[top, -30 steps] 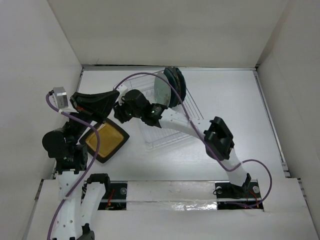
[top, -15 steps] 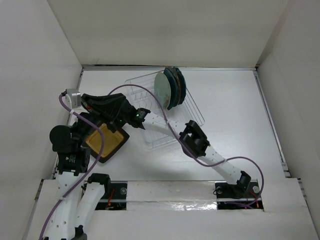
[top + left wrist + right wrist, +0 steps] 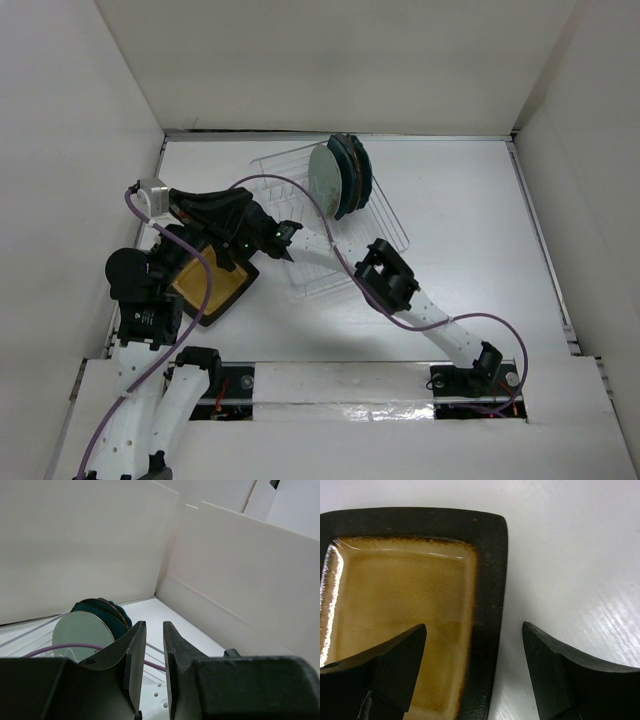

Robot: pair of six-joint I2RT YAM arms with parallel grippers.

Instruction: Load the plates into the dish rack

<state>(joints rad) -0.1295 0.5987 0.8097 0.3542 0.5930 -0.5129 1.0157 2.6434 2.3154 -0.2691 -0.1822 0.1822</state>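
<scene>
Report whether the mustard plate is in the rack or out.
Out: the mustard plate lies flat on the table, left of the dish rack; the right end effector straddles its rim.
</scene>
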